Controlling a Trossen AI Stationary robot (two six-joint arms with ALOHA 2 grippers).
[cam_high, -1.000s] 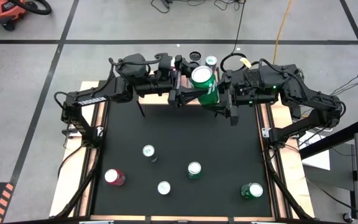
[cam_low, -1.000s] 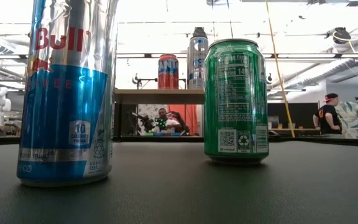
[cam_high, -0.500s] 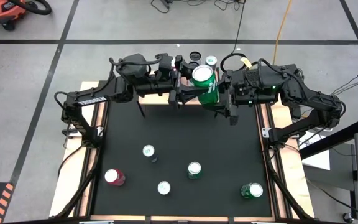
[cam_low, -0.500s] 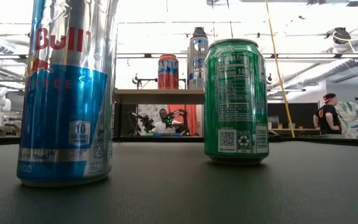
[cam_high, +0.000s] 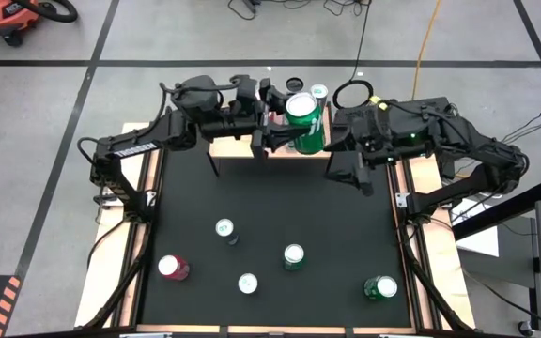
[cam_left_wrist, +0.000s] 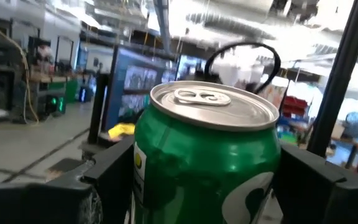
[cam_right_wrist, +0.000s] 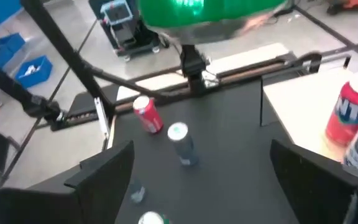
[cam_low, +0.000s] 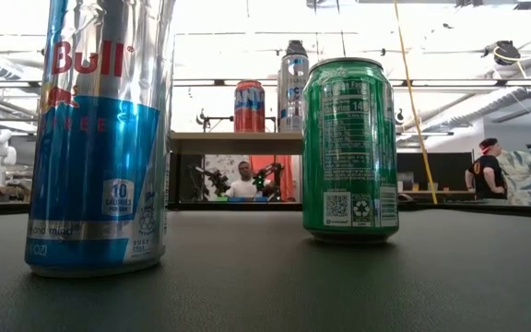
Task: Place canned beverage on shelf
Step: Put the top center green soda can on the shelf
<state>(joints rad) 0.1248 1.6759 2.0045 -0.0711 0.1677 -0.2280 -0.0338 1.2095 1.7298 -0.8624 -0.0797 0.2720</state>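
Note:
The canned beverage is a green can point(cam_high: 306, 118) held above the table's far edge, and my left gripper point(cam_high: 282, 128) is shut on it. In the left wrist view the can point(cam_left_wrist: 209, 155) fills the gap between both dark fingers point(cam_left_wrist: 107, 168). My right gripper point(cam_high: 353, 175) hangs open just right of the can, apart from it and holding nothing. From the right wrist the can's underside point(cam_right_wrist: 210, 11) shows overhead, above the open right gripper point(cam_right_wrist: 210, 186). The shelf point(cam_high: 229, 147), a light-wood board point(cam_low: 238, 143) on thin black legs, lies under both arms.
An orange-red can point(cam_low: 250, 106) and a tall silver can point(cam_low: 293, 86) stand on the shelf. Several cans stand on the black table: silver point(cam_high: 224, 228), red point(cam_high: 172, 268), green point(cam_high: 294, 255), white-topped point(cam_high: 248, 283) and green point(cam_high: 380, 287). A person point(cam_low: 489, 171) stands in the room behind.
My right gripper has opened off the green can and drawn back to the right. The left gripper has closed on the can and shifted it slightly toward the far edge.

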